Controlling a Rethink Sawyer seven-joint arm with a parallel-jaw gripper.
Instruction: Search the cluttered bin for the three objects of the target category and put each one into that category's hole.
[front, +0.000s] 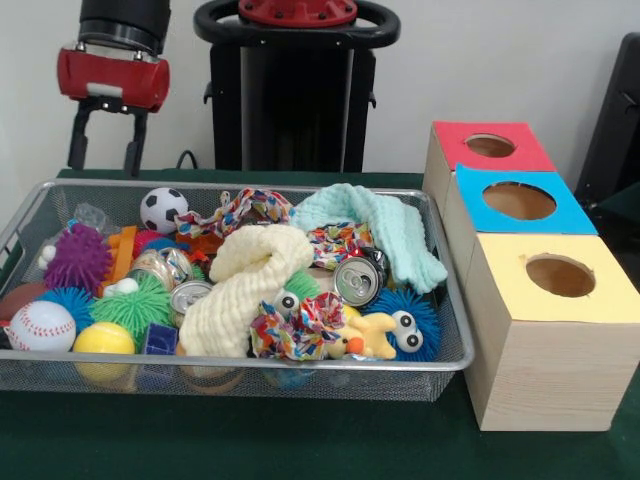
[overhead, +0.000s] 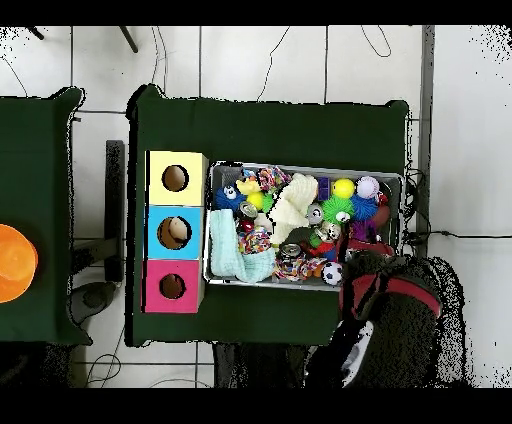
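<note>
- The gripper (front: 107, 143) hangs in the upper left of the front view, above the bin's far left corner. Its two black fingers are spread apart with bare wall showing between them, so it's open and holding nothing.
- In the overhead view the arm (overhead: 385, 300) covers the lower right, over the bin's bottom right corner; can't make out the fingers there.
- The bin (front: 250, 364) fills the left and middle of the front view, sitting on the green table (front: 300, 440). It's stuffed.
- Stuff inside: a baseball (front: 41, 325) and a yellow ball (front: 103, 338) at the lower left, a purple spiky ball (front: 77, 259) above them, and a mini soccer ball (front: 163, 208) near the far rim.
- A pale yellow cloth (front: 250, 280) is heaped in the middle, and a mint green cloth (front: 385, 232) is draped toward the right end.
- A can (front: 357, 280) lies on its side between the cloths, top facing the camera. Another can (front: 188, 293) lies left of the yellow cloth.
- A blue fuzzy toy with googly eyes (front: 405, 325) sits in the lower right corner, just beside a yellow duck (front: 368, 335).
- Three wooden boxes stand in a row right of the bin: yellow-topped box (front: 555, 330) nearest the camera, blue-topped box (front: 520, 205) in the middle, red one farthest.
- The hole (front: 490, 146) in the red top is at the upper right of the front view, lower left of the overhead view (overhead: 172, 286). Looks empty.
</note>
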